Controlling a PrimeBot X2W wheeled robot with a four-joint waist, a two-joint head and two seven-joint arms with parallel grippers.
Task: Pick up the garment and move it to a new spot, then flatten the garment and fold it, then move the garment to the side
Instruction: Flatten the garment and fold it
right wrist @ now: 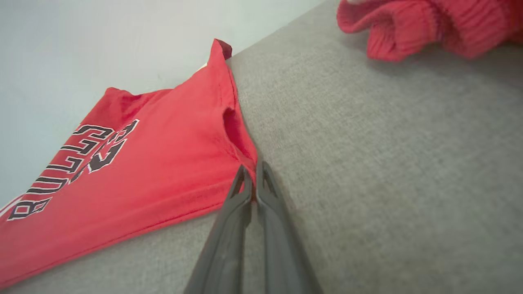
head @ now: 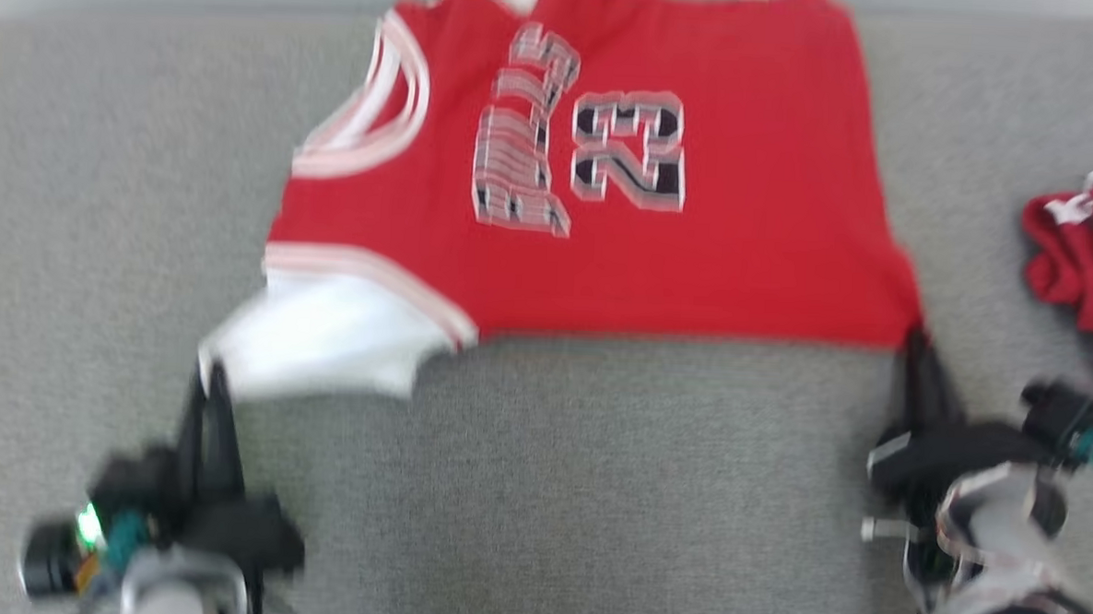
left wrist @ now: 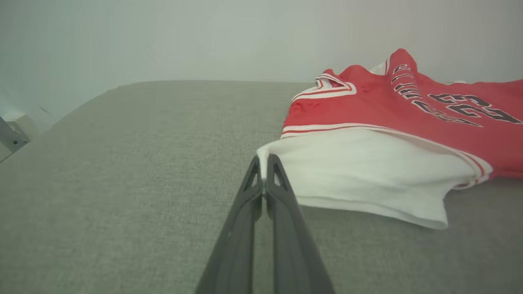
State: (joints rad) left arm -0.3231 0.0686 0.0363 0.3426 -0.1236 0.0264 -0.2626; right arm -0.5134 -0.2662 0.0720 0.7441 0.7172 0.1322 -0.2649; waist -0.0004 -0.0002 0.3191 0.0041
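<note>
The garment is a red jersey with the number 23 and a white sleeve, spread on a grey fabric surface. My left gripper is shut on the corner of the white sleeve at the garment's near left; the left wrist view shows my left gripper pinching the cloth edge. My right gripper is shut on the near right corner of the red hem; the right wrist view shows my right gripper clamping the red fabric. The head view is blurred.
A second, crumpled red cloth lies at the right edge, seen also as a crumpled red cloth in the right wrist view. The grey surface ends at a pale wall behind the garment. Grey surface extends at the front and left.
</note>
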